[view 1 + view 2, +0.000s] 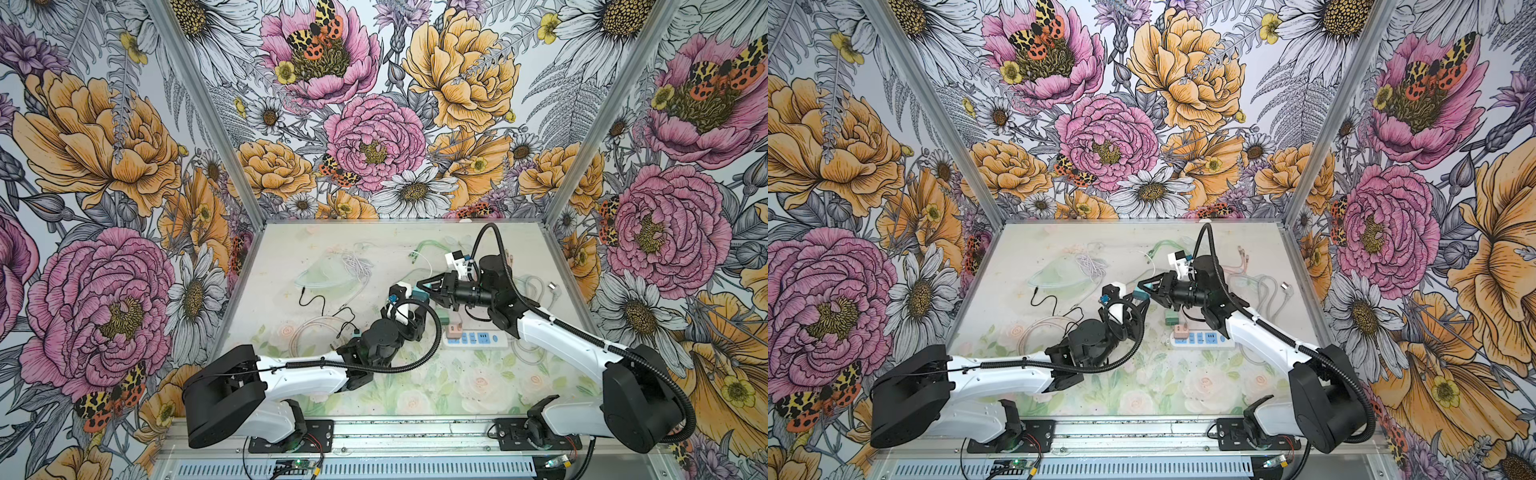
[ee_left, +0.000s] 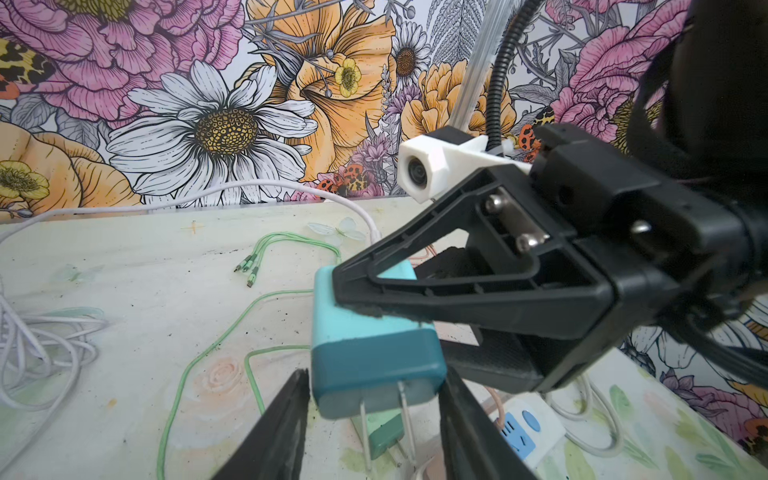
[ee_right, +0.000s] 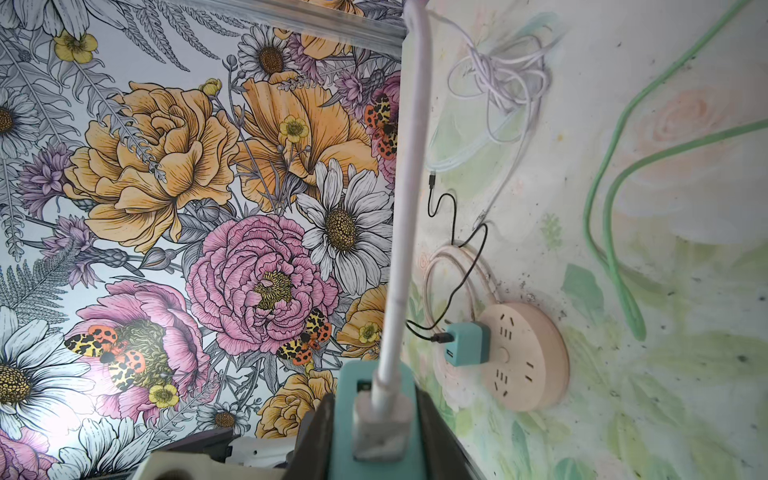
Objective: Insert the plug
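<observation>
The plug (image 2: 374,345) is a two-tone teal charger block, held in the air with its two metal prongs bare. My right gripper (image 3: 376,397) is shut on the plug (image 3: 343,415), and a white cable (image 3: 407,208) runs out of its back. The right gripper's upper finger (image 2: 478,291) presses on the plug's side. My left gripper (image 2: 374,374) is open, its fingers either side of the prong end with a gap showing. In both top views the plug (image 1: 420,296) (image 1: 1139,296) hangs between the left gripper (image 1: 417,307) and right gripper (image 1: 420,289), above and behind the white power strip (image 1: 478,338) (image 1: 1204,340).
A pink adapter (image 1: 454,330) sits in the strip, with a green adapter (image 2: 384,432) lying beside it. A round beige socket (image 3: 528,357) holds another teal adapter (image 3: 465,345) with a black cable. Green cables (image 1: 428,245), a white cable bundle (image 1: 357,266) and grey cables (image 1: 536,286) litter the table.
</observation>
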Robot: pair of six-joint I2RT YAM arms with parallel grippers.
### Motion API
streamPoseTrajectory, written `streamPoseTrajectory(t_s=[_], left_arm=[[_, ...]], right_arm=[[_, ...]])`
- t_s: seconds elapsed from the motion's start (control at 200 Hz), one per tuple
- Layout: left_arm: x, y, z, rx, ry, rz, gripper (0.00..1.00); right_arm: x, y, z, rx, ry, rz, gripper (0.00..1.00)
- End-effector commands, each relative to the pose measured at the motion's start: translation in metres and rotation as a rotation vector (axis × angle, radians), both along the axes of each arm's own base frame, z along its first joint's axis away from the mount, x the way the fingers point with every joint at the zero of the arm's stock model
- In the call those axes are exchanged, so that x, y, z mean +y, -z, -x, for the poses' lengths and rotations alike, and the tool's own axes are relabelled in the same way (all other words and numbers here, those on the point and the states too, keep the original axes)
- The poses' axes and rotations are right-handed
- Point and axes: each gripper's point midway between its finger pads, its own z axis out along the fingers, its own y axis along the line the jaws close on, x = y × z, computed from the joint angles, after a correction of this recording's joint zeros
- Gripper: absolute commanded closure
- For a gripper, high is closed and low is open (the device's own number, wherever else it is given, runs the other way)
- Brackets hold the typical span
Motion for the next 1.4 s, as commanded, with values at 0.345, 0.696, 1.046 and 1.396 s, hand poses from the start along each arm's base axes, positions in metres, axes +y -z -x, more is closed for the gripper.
streamPoseTrajectory(t_s=[0.345,0.696,1.046,1.396], left_arm=[[0.001,-0.011,-0.013,-0.006,-0.046,0.088,0.43],[0.009,-0.019,-0.02,-0.022,-0.121,0.205,0.44],[0.013,-0.035,-0.017,-0.049,-0.128,0.188,0.43],[-0.005,-0.036,-0.012,-0.038,0.04,0.045,0.63]], right_arm=[[0.001,-0.02,0.001,-0.053,-0.002,-0.04,1.0],[0.0,-0.016,0.003,-0.042,-0.006,-0.039,1.0],[-0.003,-0.007,0.002,-0.032,0.005,-0.027,1.0],[-0.007,-0.027,0.008,-0.084,-0.061,-0.061,0.64]])
